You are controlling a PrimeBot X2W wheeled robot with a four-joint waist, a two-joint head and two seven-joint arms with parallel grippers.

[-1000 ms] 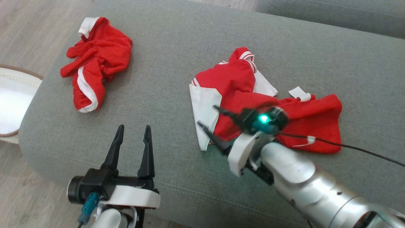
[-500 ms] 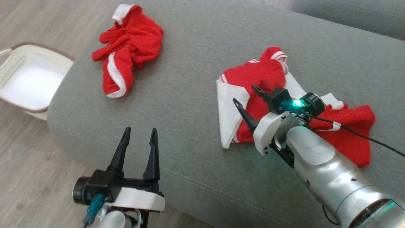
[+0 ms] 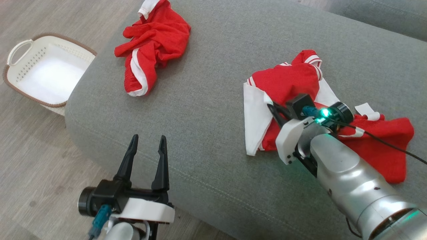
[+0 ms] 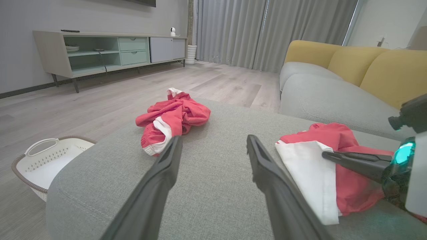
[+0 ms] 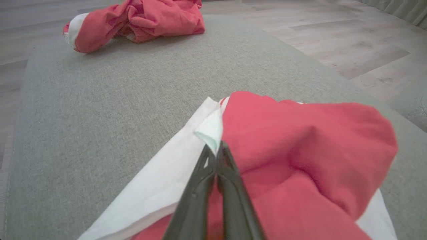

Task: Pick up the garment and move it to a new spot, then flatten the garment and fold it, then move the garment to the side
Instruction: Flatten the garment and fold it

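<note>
Pinching the soft, light garment (image 5: 300, 140) at its white-and-red edge with right hand (image 5: 215, 148) closed on it, left hand (image 3: 148, 138) spread open, idle. Likely sags and bunches when lifted.

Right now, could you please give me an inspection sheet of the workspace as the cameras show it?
Surface: grey cushion, fabric-covered.
Job's things: red-and-white garment, rumpled, lying on the cushion's right side.
Clutter: second red garment, crumpled at the far left; white basket on the floor beside the cushion.
End effectors: right end effector closed on the garment's white edge; left end effector open, holding nothing, over the cushion's near edge.
Cables: black cable runs from the right wrist across the garment.
Surroundings: wood floor, TV cabinet, yellow-backed sofa, grey curtains.
</note>
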